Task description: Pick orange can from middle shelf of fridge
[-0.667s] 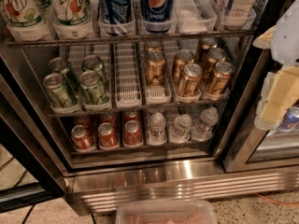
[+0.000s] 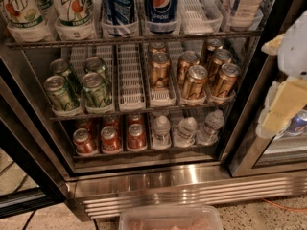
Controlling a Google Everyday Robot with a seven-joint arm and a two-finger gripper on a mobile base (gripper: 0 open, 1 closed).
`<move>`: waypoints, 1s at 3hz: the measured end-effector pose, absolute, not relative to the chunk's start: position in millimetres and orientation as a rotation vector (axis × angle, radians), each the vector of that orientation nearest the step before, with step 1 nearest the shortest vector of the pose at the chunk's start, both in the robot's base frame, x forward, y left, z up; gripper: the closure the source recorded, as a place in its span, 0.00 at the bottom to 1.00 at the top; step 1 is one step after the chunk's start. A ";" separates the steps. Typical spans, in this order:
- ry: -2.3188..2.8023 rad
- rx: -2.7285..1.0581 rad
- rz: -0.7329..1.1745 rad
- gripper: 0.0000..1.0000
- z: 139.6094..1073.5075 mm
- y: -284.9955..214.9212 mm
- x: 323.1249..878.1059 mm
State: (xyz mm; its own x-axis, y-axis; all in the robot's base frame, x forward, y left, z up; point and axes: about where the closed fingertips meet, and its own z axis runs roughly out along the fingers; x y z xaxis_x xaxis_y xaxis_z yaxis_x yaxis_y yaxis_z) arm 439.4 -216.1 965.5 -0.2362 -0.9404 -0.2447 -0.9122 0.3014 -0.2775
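The fridge is seen with its door open, and the ribbed steel grille at its base is caught by the light. The middle shelf is seen across the centre, with white slotted lane trays laid front to back on it. An orange can is found set back from the front of the lane just right of centre, upright, with its silver top turned to the camera. A second one is lined up directly behind it. More cans of the same copper colour are ranked in the two lanes to its right. The left two lanes are taken up by green cans, and one white tray is set between the greens and the oranges.

On the rack above, 7UP bottles are stood at the left and Pepsi cans in the middle. On the rack below, red cans are lined up at the left and clear bottles at the right.

The tool is seen at the right edge, outside the cabinet, level with the middle shelf. It is held well apart from the orange cans, with the dark door frame between. It is released, and nothing can be made out in its grasp.

A clear plastic tub is seen on the floor in front of the grille.
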 end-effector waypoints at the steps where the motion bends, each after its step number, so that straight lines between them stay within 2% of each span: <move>1: 2.218 -1.529 -0.031 0.00 923.6 -220.3 423.3; 3: 2.128 -1.218 0.152 0.00 854.9 -213.2 410.0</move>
